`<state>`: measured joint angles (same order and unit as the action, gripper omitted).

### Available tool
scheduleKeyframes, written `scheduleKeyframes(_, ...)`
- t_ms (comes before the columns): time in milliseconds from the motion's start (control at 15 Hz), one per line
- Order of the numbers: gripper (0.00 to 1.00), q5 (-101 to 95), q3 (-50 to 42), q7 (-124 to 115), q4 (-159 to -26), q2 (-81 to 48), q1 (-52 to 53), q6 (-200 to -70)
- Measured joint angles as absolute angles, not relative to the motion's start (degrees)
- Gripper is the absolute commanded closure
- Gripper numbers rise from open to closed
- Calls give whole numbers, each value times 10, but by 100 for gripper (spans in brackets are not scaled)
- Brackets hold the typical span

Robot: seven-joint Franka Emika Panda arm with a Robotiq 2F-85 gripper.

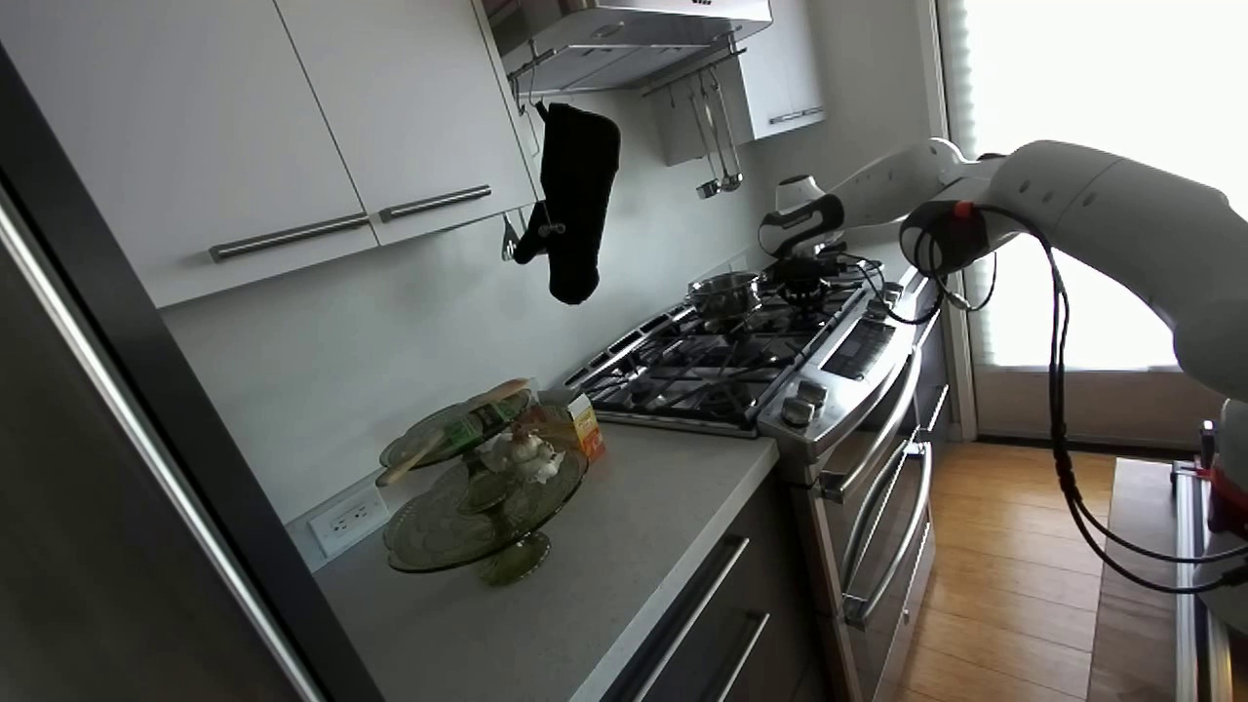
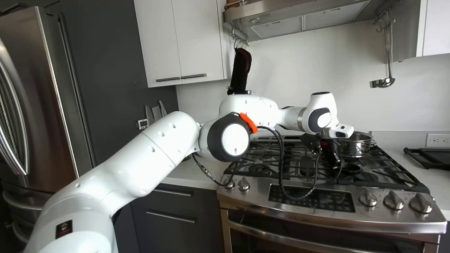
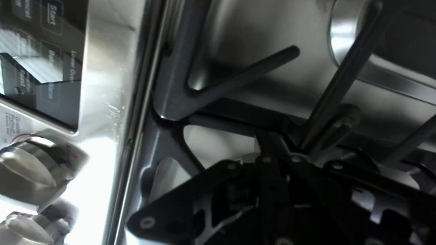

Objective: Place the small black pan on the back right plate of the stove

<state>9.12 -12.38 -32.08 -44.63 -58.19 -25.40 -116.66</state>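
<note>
In an exterior view, the gripper (image 1: 804, 292) is hanging low over the stove (image 1: 838, 392), right of a steel pot (image 1: 724, 297). In an exterior view, what looks like the small black pan (image 2: 351, 169) is sitting just right of the gripper, nearer than the steel pot. In the wrist view, the gripper is blending into dark grates (image 3: 173, 92); how wide it is standing, or whether it is holding anything, I cannot tell.

Kitchen: stove (image 2: 330, 218), hood (image 2: 295, 17), fridge (image 2: 35, 105)
</note>
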Motion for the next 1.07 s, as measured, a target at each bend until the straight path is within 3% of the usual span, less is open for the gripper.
scheduleKeyframes(1067,100,87,-130,-359,-414,-602,-262,-1151)
